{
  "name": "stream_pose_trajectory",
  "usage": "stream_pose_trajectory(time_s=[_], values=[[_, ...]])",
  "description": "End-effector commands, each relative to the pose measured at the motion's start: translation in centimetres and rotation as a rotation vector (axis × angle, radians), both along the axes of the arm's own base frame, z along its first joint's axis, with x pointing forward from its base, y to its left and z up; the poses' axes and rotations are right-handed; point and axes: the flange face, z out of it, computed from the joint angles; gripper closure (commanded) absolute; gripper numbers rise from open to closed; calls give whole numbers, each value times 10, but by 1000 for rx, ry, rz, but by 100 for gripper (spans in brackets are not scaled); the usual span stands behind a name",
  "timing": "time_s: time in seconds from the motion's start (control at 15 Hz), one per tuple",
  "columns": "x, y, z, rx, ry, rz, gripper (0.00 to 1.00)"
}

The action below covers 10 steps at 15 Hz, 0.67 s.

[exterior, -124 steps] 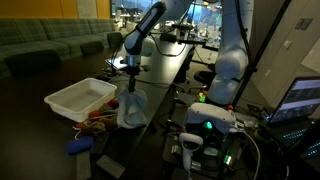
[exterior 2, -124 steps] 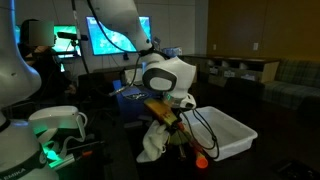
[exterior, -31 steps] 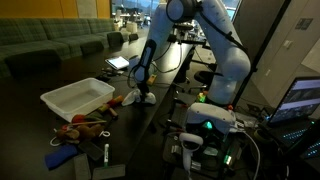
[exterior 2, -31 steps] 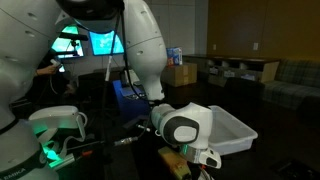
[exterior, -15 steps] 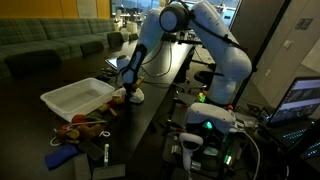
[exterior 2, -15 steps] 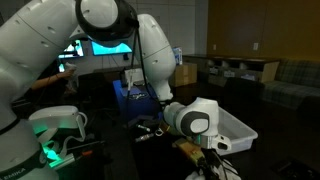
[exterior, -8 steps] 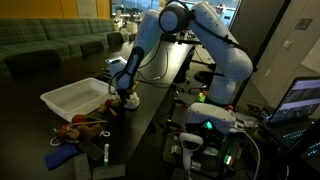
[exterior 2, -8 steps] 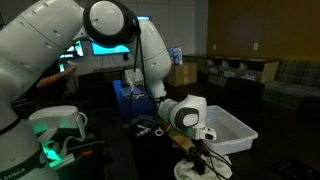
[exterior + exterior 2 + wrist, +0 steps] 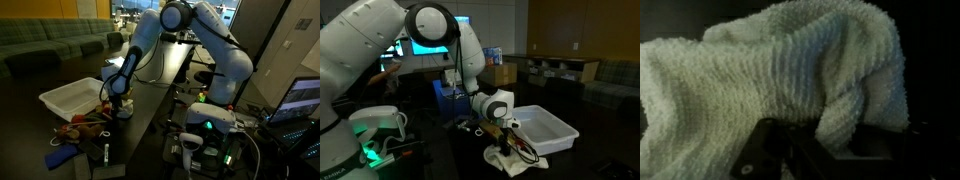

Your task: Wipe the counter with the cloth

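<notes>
The white, jointed robot arm (image 9: 215, 40) rises from its base at the right, bends at a rounded elbow high up and slants down to the left, leaving its wrist low. In an exterior view the rounded white wrist joint (image 9: 496, 106) sits mid-scene, tilted toward the near right. The dark two-fingered gripper (image 9: 117, 103) points downward with its jaws closed, and in the wrist view its black fingers (image 9: 768, 148) pinch the off-white, nubbly cloth (image 9: 770, 70) bunched over them.

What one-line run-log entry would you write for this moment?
phase: wipe | gripper: shut on the cloth | cloth: on the counter, under gripper | nearby: white tub beside cloth
</notes>
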Motion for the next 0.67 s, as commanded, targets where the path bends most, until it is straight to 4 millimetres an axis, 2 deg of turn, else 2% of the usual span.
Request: stream_pose_trajectory(time_s=[0.0, 0.33, 0.6], values=[[-9, 51, 4, 65, 1, 62, 99], [-20, 117, 2, 117, 7, 142, 99], [-23, 157, 2, 141, -52, 173, 99]])
